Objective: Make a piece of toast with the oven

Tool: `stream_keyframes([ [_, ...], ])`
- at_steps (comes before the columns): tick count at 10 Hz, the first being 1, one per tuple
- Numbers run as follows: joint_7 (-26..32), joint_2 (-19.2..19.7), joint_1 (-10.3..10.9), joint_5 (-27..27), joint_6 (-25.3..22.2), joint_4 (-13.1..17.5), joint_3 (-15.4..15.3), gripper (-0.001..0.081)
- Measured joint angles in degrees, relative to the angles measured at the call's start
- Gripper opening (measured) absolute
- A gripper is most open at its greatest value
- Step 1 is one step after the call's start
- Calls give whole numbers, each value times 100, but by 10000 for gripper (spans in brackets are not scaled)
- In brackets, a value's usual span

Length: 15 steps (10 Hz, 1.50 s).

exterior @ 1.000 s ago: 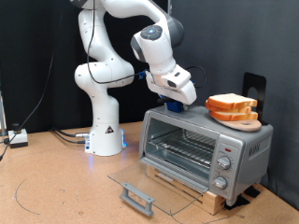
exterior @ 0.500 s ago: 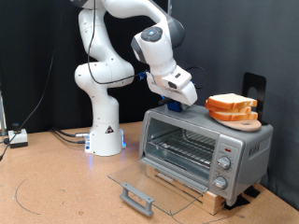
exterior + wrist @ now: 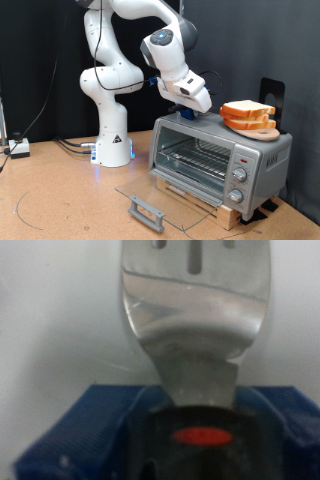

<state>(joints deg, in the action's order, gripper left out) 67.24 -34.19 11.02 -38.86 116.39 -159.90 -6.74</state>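
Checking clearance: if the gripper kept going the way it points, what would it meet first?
Probably the boxy silver-grey toaster oven's top. The gripper points down just above it, holding a metal spatula; depth is unclear.

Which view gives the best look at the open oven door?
The exterior view: the oven stands whole, its glass door dropped flat in front, handle at the near edge, bread stacked on top, the gripper above its roof. The wrist view shows none of it, only a metal spatula close up.
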Motion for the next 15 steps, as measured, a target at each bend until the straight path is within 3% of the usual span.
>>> stream_keyframes([
  [3, 275, -117, 0, -207, -105, 74, 150, 398],
  [7, 440, -688, -7, -291, -742, 176, 592, 398],
  [8, 435, -676, -7, -277, -735, 165, 583, 398],
  [10, 418, -825, -37, -830, 125, -33, 577, 398],
  [12, 151, -1063, -330, -1073, 718, -194, 662, 398],
  [15, -341, -1082, -1057, -770, 802, -197, 778, 398],
])
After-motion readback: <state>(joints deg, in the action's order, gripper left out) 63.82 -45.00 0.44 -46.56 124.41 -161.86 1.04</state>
